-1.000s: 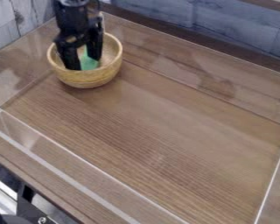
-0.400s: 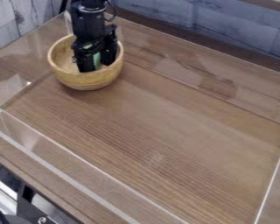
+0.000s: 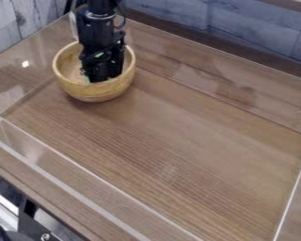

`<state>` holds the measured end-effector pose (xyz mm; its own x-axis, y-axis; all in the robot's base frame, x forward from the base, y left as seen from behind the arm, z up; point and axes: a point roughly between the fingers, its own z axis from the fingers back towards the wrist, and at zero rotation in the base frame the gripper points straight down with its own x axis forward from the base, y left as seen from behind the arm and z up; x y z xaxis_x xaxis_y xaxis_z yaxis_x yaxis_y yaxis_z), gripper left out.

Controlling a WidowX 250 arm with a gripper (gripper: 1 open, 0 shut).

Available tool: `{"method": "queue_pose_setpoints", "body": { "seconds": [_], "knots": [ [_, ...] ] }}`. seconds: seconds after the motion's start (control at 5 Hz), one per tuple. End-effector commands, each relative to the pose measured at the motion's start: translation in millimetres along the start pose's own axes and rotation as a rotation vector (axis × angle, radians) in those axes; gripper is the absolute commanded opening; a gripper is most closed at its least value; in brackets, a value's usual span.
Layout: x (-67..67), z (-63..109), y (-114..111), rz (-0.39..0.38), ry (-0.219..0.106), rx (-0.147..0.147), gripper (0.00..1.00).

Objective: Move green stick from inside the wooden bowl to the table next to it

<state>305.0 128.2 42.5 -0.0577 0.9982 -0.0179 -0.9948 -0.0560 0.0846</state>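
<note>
the gripper [image 3: 102,69] hides most of the green stick [image 3: 97,68] inside the wooden bowl [image 3: 72,88].

Single fixed view, sitting high off one near corner and looking down diagonally across the table [image 3: 179,141] toward the far wall, so the wood grain is running at a slant. It's standing back at a moderate distance, taking in nearly the whole top with its clear acrylic walls [image 3: 65,165], and the wooden bowl [image 3: 68,85] and gripper [image 3: 102,68] are landing upper left. No second view is sharing the scene.
</note>
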Motion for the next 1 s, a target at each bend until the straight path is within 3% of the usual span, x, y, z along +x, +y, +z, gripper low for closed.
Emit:
{"method": "queue_pose_setpoints", "body": {
  "seconds": [0.0,0.4,0.8],
  "knots": [
    [7.5,21.2,-7,0.055,-0.022,-0.058,1.00],
    [25.2,36.3,1,0.132,0.014,-0.060,1.00],
    [26.4,78.3,-4,0.239,0.060,-0.049,1.00]
  ]
}}
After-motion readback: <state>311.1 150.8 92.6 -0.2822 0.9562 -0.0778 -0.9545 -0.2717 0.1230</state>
